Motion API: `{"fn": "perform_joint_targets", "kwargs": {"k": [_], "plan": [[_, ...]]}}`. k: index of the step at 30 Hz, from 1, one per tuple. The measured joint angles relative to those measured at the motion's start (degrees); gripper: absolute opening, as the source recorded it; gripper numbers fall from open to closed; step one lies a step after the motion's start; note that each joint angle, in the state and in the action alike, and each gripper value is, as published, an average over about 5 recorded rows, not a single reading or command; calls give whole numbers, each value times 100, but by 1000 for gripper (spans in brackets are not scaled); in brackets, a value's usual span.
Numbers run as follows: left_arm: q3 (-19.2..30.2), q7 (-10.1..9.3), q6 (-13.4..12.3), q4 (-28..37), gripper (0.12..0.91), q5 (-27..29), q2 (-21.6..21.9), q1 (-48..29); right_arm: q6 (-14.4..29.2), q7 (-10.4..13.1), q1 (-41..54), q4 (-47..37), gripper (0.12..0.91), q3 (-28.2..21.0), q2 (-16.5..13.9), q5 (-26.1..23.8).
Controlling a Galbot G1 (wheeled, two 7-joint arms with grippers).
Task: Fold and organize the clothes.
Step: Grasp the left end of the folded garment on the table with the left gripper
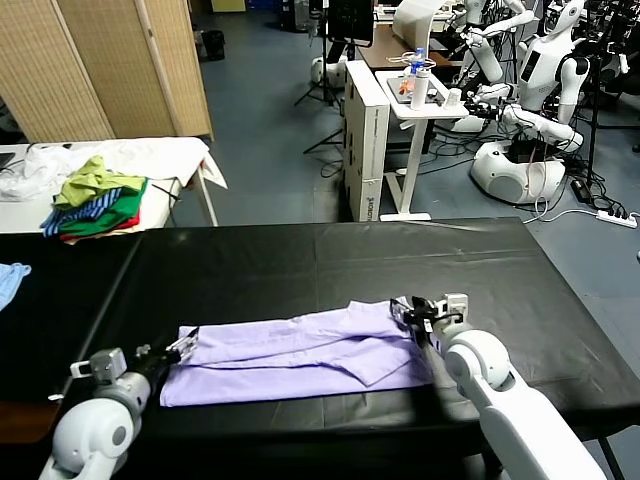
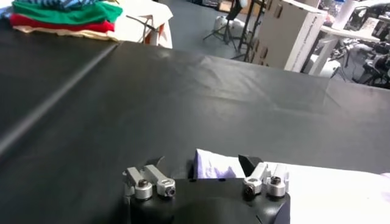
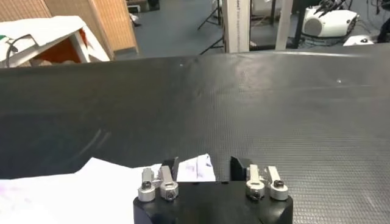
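Observation:
The pale lavender T-shirt (image 1: 300, 355) lies folded into a long band across the near part of the black table (image 1: 300, 260). My left gripper (image 1: 183, 346) is at the shirt's left end. In the left wrist view (image 2: 201, 163) it is open, with a corner of the shirt (image 2: 213, 165) between the spread jaws. My right gripper (image 1: 415, 312) is at the shirt's far right corner. In the right wrist view (image 3: 204, 164) it is also open, with a shirt corner (image 3: 196, 167) between the jaws. No print shows on the shirt.
A heap of green, blue-striped and red garments (image 1: 95, 205) lies on a white-covered table at the far left. A light blue cloth (image 1: 10, 280) shows at the left edge. A white desk (image 1: 400, 120) and other robots (image 1: 520, 120) stand beyond the table.

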Motion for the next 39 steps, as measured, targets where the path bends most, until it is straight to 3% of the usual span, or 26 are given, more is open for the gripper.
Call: {"fn": "perform_joint_targets", "kwargs": {"k": [3, 8, 11, 18, 21, 24, 27, 31, 34, 39], "plan": [[1, 24, -23, 27, 594, 41, 5, 12, 15, 6, -23, 17, 194, 7, 21, -19], [13, 89, -82, 61, 275, 138, 12, 3, 119, 155, -104, 94, 164, 63, 92, -104], [52, 128, -143, 90, 156, 260, 3, -40, 180, 295, -168, 156, 158, 120, 155, -173], [166, 159, -279, 266, 145, 543, -26, -226, 111, 339, -308, 266, 160, 237, 249, -184], [202, 182, -278, 323, 145, 538, -20, -303, 8, 256, -358, 340, 248, 287, 225, -137], [207, 201, -250, 317, 145, 542, -12, -322, -28, 188, -397, 445, 420, 341, 160, -74], [164, 198, -232, 242, 187, 575, 7, -261, -34, 163, -442, 581, 610, 404, 67, 19], [35, 172, -221, 47, 375, 583, 43, -88, -35, 153, -546, 828, 839, 519, -106, 152], [-89, 147, -205, -151, 565, 547, 39, 98, -32, 152, -655, 1033, 897, 634, -256, 263], [-287, 136, -193, -546, 834, 528, -94, 461, -21, 124, -876, 1317, 906, 879, -486, 375]]}}
